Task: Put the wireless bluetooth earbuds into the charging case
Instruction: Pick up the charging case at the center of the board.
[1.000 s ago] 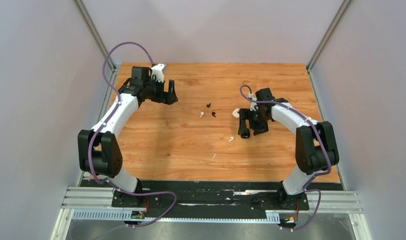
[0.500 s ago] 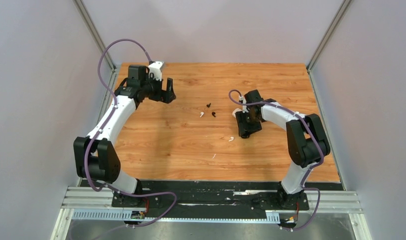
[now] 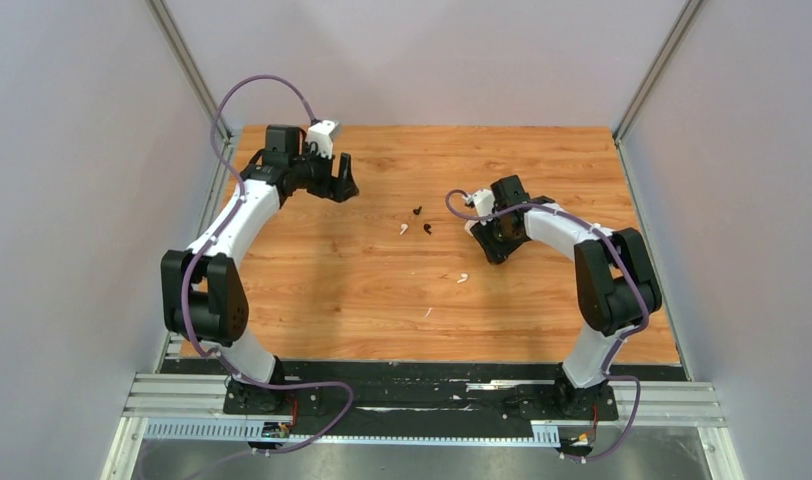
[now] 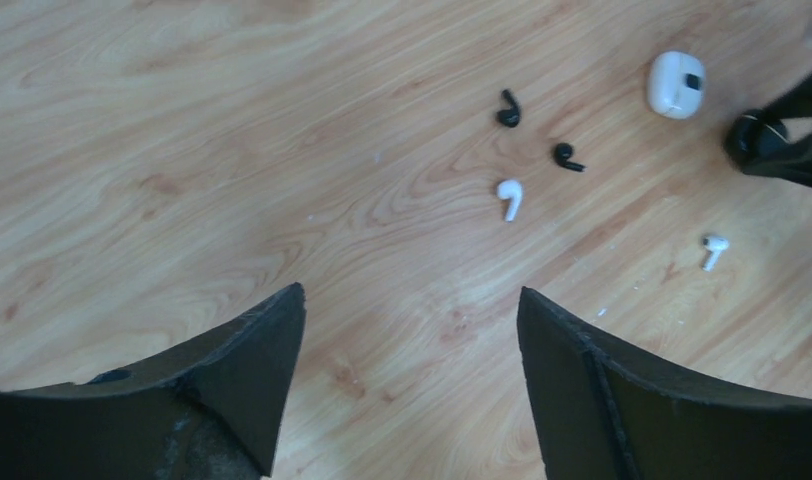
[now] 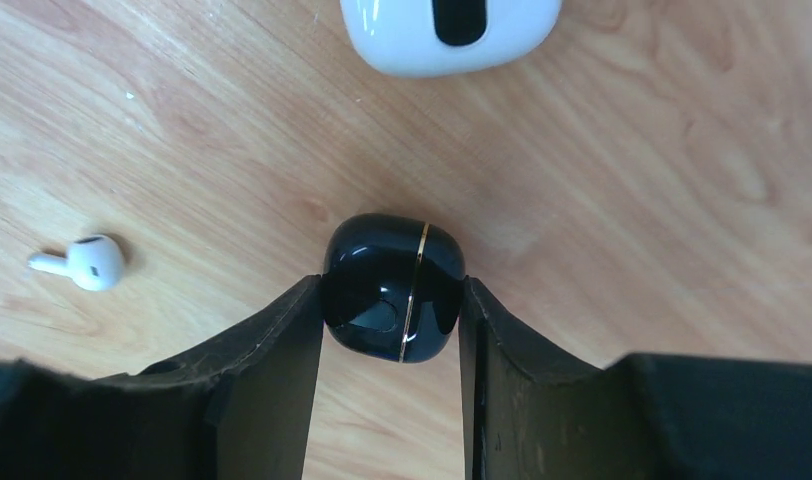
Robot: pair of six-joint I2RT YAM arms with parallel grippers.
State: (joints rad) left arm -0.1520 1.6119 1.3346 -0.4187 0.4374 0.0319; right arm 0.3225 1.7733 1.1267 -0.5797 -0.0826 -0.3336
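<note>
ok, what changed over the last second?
Right tool turned and closed onto the black case, fingers now on both its sides. Left tool barely moved, open. The black earbuds and white earbuds lie where they were.

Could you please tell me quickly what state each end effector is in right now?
Left end effector: open, holding nothing.
Right end effector: closed on the black charging case.

No word, brand, number or sign can be read anywhere in these views. The white case (image 5: 382,40) carries only a plain black oblong mark. The black case (image 5: 392,290) carries only a thin gold line. Neither mark is lettering.
</note>
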